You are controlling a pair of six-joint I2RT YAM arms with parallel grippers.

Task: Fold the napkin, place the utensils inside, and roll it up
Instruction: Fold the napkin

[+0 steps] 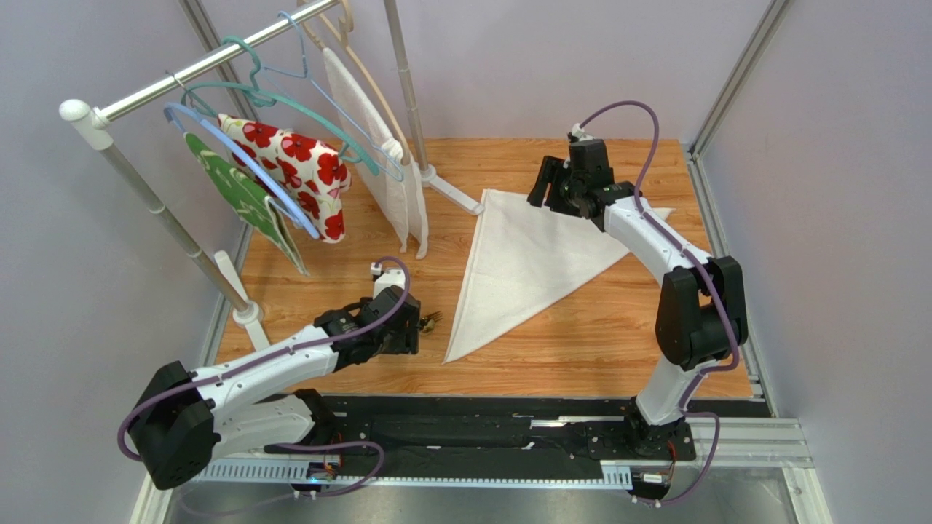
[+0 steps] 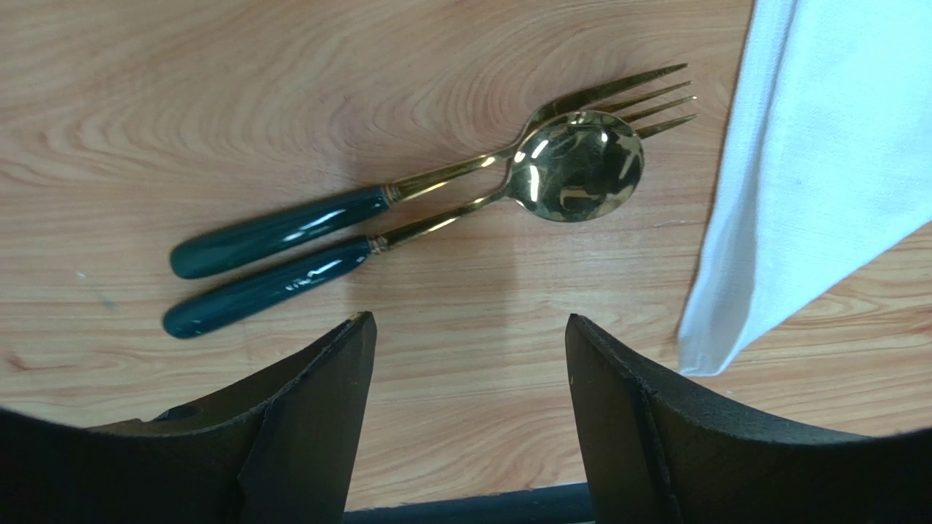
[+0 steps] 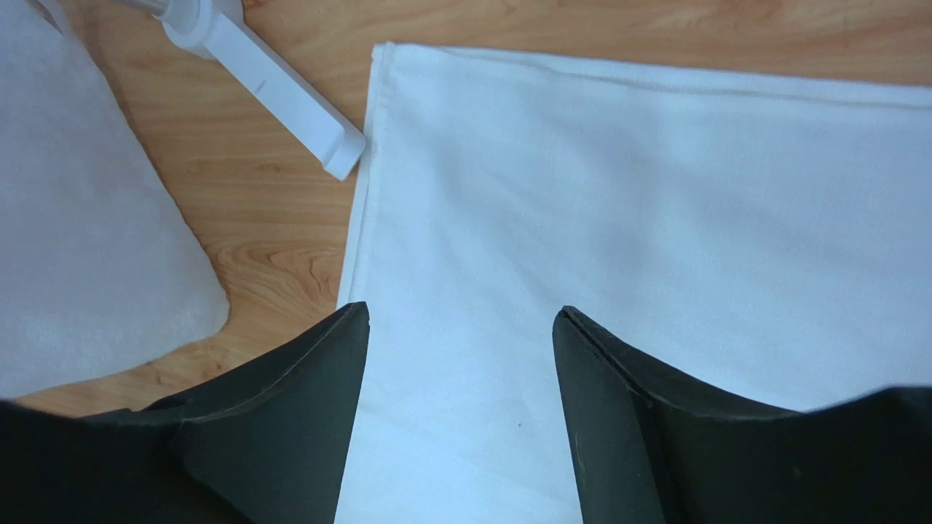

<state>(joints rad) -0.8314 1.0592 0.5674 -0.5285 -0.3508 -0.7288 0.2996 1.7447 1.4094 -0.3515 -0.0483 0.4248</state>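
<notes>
Seeing napkin [image 1: 531, 257] folded triangular; left gripper [image 2: 470, 328], right gripper [image 3: 459, 317] both spread, empty. Grabbing utensils [image 2: 416, 207] comes next, probably.

Wood-grain tabletop [image 1: 591, 349]. Off-white napkin [image 1: 525, 262] lies flat on it, folded into a triangle with the long point toward the near left. Utensils [image 1: 432, 321] sit near that point, not touching it. Fork [image 2: 274, 231] and spoon [image 2: 578, 166] lie side by side, dark green handles parallel, spoon bowl over the base of the fork tines. White rack foot [image 1: 454, 194] rests on the wood, tip just beside the napkin's far-left corner. Second rack foot [image 1: 249, 317] at the left edge.
</notes>
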